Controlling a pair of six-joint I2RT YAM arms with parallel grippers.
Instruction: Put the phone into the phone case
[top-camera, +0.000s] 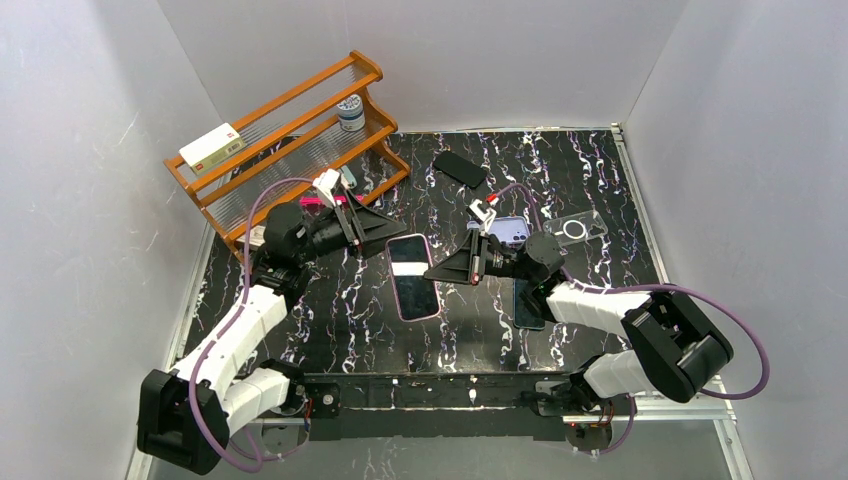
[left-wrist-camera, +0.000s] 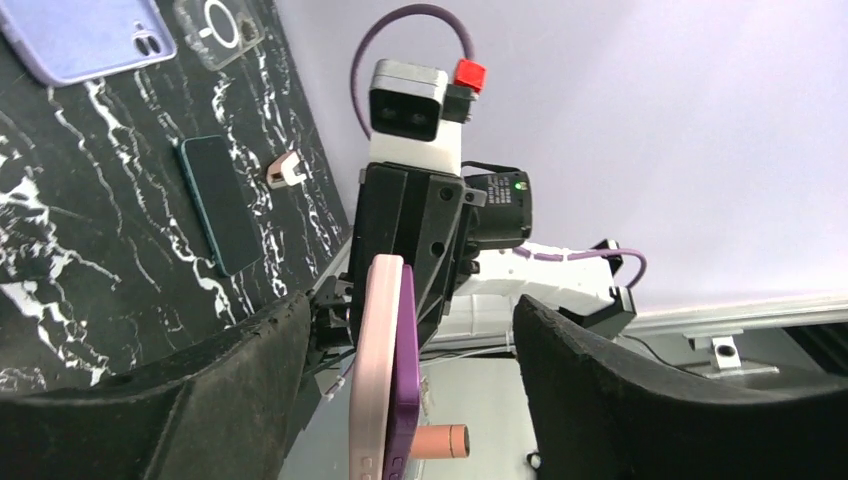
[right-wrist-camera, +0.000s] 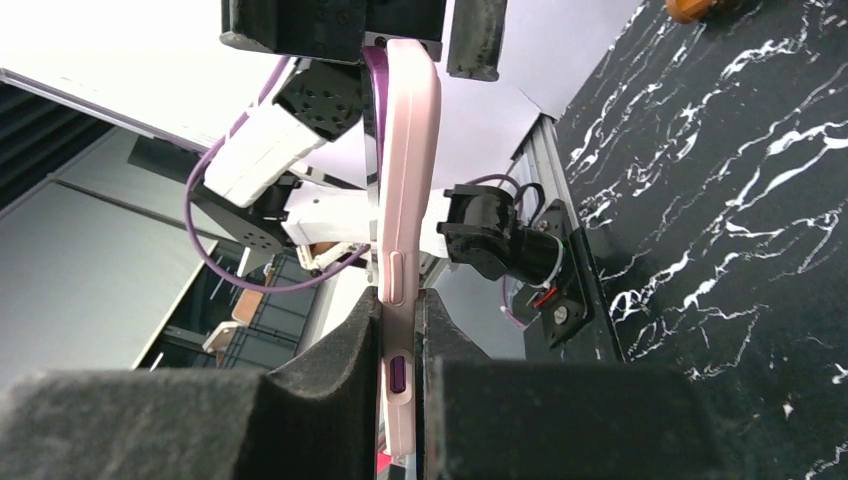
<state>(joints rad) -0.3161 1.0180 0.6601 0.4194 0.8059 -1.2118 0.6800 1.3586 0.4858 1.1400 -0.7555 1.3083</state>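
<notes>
A purple phone sits in a pink case (top-camera: 415, 276) that is held tilted above the middle of the table. My right gripper (top-camera: 436, 272) is shut on its right edge. In the right wrist view the pads clamp the pink case (right-wrist-camera: 404, 200) edge-on at my right gripper (right-wrist-camera: 400, 312). My left gripper (top-camera: 385, 228) is open at the case's top left corner. In the left wrist view the case (left-wrist-camera: 372, 360) and the purple phone (left-wrist-camera: 404, 390) stand edge-on between its wide-apart fingers (left-wrist-camera: 640, 390). There the phone's edge stands proud of the case.
A wooden rack (top-camera: 290, 130) at back left holds a white box (top-camera: 212, 146) and a jar (top-camera: 350, 112). On the table lie a black case (top-camera: 460, 168), a lavender case (top-camera: 514, 231), a clear case (top-camera: 582, 229) and a dark phone (top-camera: 528, 302).
</notes>
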